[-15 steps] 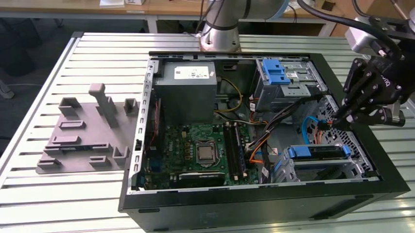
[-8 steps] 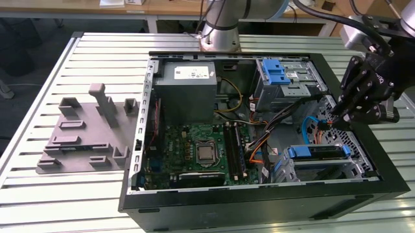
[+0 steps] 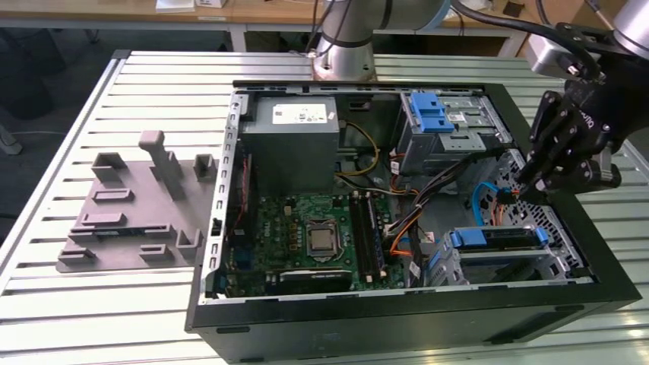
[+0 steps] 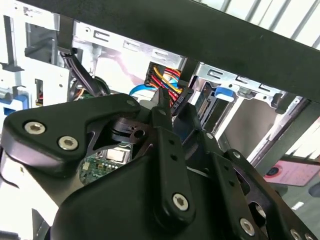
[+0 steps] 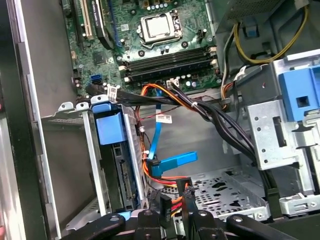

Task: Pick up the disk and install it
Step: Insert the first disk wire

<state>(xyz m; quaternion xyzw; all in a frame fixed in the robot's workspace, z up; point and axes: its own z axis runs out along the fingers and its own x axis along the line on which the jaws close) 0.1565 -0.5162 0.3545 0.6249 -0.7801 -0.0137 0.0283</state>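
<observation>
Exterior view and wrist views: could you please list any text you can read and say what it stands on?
White sticker on the grey power supply box: print too small to read.
White tag by the cable bundle: print too blurred to read.
No text can be quoted.

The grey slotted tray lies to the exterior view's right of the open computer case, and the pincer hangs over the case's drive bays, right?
Not quite. The grey slotted tray lies to the exterior view's left of the open computer case, not its right. The pincer does hang over the drive bays.
</observation>
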